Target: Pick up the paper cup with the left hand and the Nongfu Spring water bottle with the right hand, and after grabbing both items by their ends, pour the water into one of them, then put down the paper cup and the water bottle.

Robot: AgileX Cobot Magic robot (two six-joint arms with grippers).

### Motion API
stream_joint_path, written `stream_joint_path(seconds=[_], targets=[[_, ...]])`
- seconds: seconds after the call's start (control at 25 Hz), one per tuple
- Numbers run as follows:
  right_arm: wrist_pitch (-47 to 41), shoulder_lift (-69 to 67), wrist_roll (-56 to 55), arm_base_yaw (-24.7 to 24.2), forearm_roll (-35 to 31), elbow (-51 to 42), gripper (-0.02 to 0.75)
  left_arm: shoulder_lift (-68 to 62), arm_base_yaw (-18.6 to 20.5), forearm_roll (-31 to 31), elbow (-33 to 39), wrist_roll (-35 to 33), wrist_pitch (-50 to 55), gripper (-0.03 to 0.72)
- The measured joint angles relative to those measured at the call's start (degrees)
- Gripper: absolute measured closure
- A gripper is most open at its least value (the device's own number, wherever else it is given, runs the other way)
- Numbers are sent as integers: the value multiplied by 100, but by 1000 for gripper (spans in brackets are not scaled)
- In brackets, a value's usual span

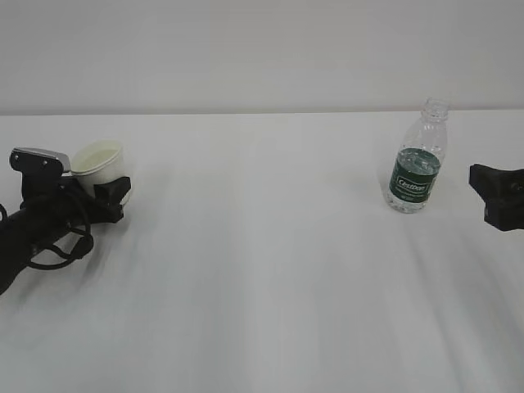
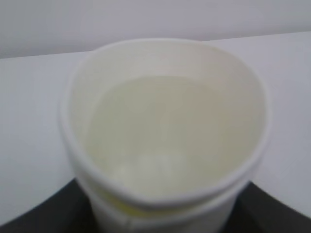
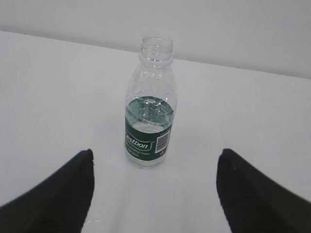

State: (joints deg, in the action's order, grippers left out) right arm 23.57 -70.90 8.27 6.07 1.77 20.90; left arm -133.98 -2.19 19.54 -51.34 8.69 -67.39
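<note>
White worktop [image 1: 270,270]: left tool [image 1: 105,190] pinches the light, crushable paper cup [image 1: 97,164]; right tool [image 3: 154,194] spread before the slippery bottle [image 3: 149,109]; take its waist.

Even, diffuse, bright light is cast over all views; shadows on the white counter [image 1: 270,270] are faint. The cup [image 2: 165,131] is rendered soft and out of focus in the left wrist view.

You have a white table [image 1: 262,286] spread across the foreground, and behind its far edge a pale wall [image 1: 262,49].
</note>
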Motion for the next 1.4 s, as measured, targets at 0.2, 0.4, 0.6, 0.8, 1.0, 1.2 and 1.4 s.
stream_joint_path(seconds=[0.2, 0.4, 0.6, 0.8, 1.0, 1.2, 1.4], targets=[[0, 0, 0, 0, 0, 0, 150, 0, 0, 0, -11, 0, 0, 265], [0, 0, 0, 0, 0, 0, 150, -11, 0, 0, -11, -14, 50, 132], [-12, 0, 0, 0, 0, 0, 150, -58, 0, -18, -11, -14, 98, 43], [-24, 0, 0, 0, 0, 0, 150, 55, 0, -48, -11, -14, 117, 37], [-35, 0, 0, 0, 0, 0, 150, 262, 0, -61, -11, -14, 117, 38], [-45, 0, 0, 0, 0, 0, 150, 290, 0, -61, 134, -14, 117, 38], [-45, 0, -10, 0, 0, 0, 150, 612, 0, -97, 530, -14, 127, 38]])
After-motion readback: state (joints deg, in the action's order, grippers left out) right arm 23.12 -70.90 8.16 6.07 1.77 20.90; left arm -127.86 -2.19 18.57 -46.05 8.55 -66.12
